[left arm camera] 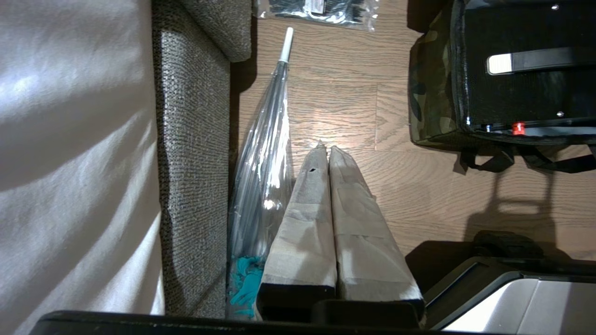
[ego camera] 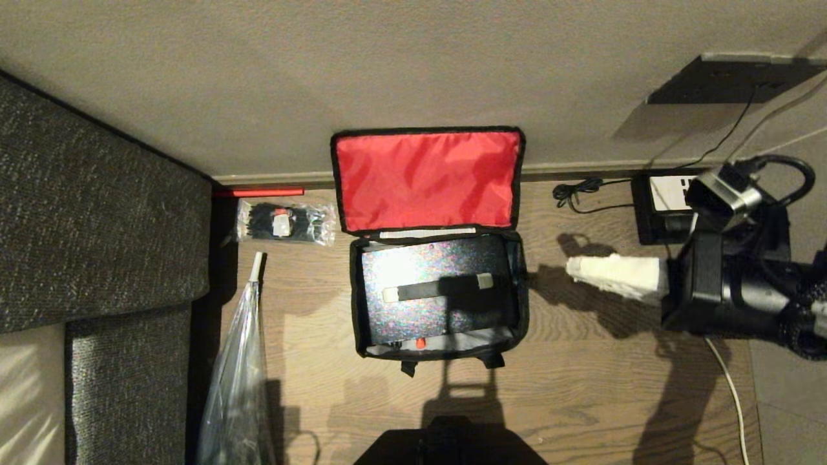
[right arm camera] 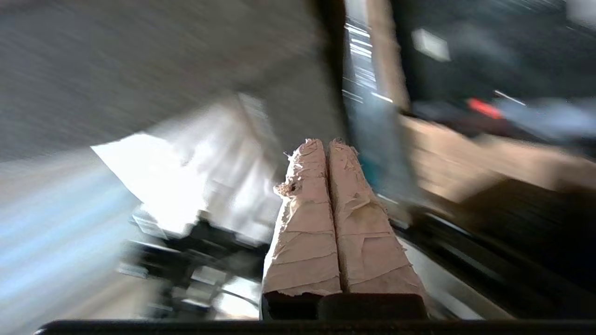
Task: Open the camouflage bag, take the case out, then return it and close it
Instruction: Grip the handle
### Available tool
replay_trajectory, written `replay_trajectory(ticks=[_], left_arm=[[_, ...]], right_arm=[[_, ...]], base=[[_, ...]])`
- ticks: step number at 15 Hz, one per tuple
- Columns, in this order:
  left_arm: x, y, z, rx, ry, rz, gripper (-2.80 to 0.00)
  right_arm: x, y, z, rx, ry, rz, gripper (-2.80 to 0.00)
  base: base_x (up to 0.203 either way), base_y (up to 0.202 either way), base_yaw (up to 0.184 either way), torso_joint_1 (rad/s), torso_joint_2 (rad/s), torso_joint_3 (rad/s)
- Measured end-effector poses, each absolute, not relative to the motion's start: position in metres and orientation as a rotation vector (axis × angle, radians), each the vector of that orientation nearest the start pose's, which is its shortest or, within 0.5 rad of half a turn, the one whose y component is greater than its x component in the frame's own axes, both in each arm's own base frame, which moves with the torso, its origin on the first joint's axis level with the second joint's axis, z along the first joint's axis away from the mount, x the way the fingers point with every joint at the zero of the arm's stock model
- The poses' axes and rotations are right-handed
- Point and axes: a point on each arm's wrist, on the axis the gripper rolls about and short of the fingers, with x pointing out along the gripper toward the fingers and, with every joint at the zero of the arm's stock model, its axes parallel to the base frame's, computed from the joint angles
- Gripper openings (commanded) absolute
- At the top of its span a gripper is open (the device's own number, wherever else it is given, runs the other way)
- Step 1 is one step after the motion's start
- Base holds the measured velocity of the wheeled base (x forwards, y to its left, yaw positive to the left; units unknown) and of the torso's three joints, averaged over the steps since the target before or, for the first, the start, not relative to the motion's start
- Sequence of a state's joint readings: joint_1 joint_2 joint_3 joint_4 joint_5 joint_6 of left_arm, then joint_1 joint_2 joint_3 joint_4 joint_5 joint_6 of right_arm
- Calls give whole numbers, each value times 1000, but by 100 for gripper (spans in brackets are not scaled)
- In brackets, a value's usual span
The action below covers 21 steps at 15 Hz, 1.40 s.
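Right end effector [ego camera: 572,270], pinched together and empty, hovers just right of the camouflage bag [ego camera: 439,245] on the floor, whose flap lies open with the case [ego camera: 436,290] inside, so closing apparently remains.

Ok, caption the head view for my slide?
Camouflage bag open, case inside; right gripper shut and empty beside it.

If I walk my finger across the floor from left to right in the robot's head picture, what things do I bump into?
Grey sofa → clear umbrella → camouflage bag with the case inside → right claw, shut and empty.
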<state>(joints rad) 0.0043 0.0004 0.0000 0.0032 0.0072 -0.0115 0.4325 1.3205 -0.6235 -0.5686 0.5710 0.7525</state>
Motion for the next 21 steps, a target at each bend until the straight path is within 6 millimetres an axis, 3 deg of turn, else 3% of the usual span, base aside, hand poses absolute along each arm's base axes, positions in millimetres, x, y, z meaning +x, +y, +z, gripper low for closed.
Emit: replay_trajectory(ticks=[3, 7, 9, 11, 14, 21], left_arm=[[-23, 0, 75, -12, 3, 12, -280], [-23, 0, 75, -11, 4, 11, -280], [-23, 0, 75, -11, 4, 12, -280], [-23, 0, 75, -12, 4, 11, -280], [-23, 0, 75, -11, 4, 12, -280], [-23, 0, 75, -11, 3, 12, -280]], right_arm=[[146, 73, 209, 610, 503, 867, -280], [73, 33, 205, 485, 411, 736, -280], [31, 17, 193, 348, 361, 618, -280], [1, 7, 171, 160, 359, 445, -280], [-11, 3, 143, -61, 299, 311, -280], [-11, 4, 96, -176, 169, 234, -280]], base=[[0, 0, 0, 0, 0, 0], [0, 0, 0, 0, 0, 0], [0, 0, 0, 0, 0, 0], [0, 0, 0, 0, 0, 0], [0, 0, 0, 0, 0, 0], [0, 0, 0, 0, 0, 0]])
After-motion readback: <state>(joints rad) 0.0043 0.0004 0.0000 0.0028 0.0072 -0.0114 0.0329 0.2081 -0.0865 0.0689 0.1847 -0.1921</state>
